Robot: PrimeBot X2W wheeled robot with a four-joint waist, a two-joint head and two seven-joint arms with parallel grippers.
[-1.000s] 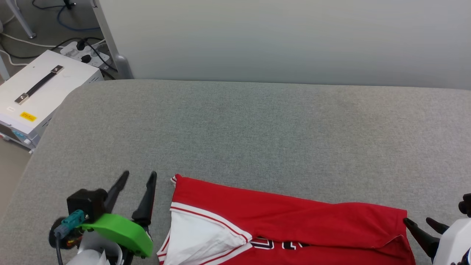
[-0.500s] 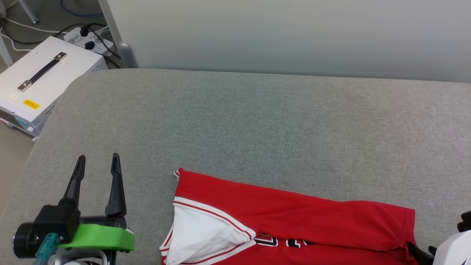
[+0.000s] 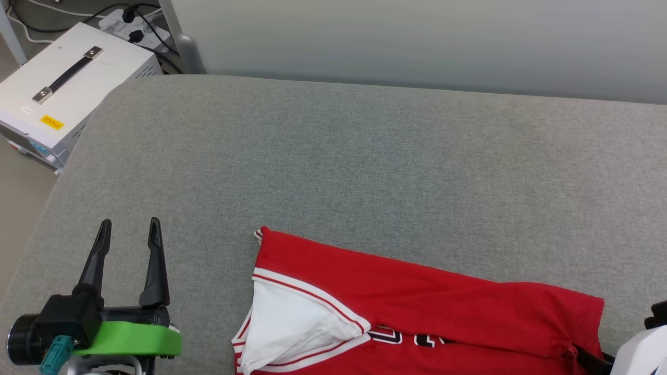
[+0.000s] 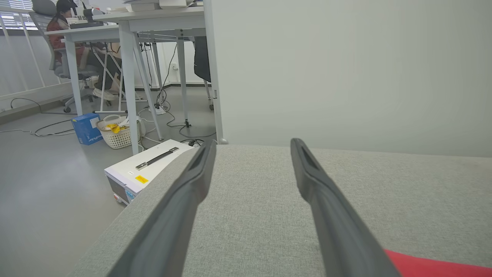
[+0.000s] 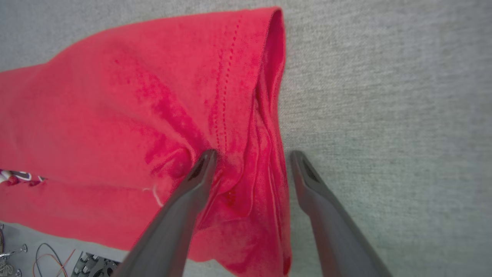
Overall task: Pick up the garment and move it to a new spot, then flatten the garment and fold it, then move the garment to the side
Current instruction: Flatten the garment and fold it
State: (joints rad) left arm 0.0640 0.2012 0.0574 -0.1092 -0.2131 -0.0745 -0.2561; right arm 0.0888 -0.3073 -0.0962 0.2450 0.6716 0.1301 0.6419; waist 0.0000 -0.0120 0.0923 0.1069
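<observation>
The garment (image 3: 427, 307) is lying folded lengthwise on the grey counter (image 3: 365, 156), a white panel showing at the end nearer the left hand (image 3: 130, 222) and its bunched hem corner sitting between the fingers of the right hand (image 5: 253, 154). It is looking light, thin and limp, likely to be sagging and sliding out of its fold if lifted by one point. The hem corner, where layers are gathering, is probably offering the surest pinch, with the white-end corner as the matching hold. The right hand is standing with fingers apart, one over red cloth, the other over bare counter just beside the hem edge, clamping nothing; whether the tips are touching I cannot tell. The left hand is also spread wide and carrying nothing, hovering over bare counter with the garment well off to its right and a white box (image 3: 68, 99) beyond its fingertips to the left, off the counter.

Against a second ago, the left hand is now standing apart from the white-end corner it was leaning in just beside, its fingers straighter. The right hand, then just off the hem edge, is now straddling it. The head camera is sitting differently too, so the shift of counter and box is no move of theirs; the garment's folds are looking unchanged.
</observation>
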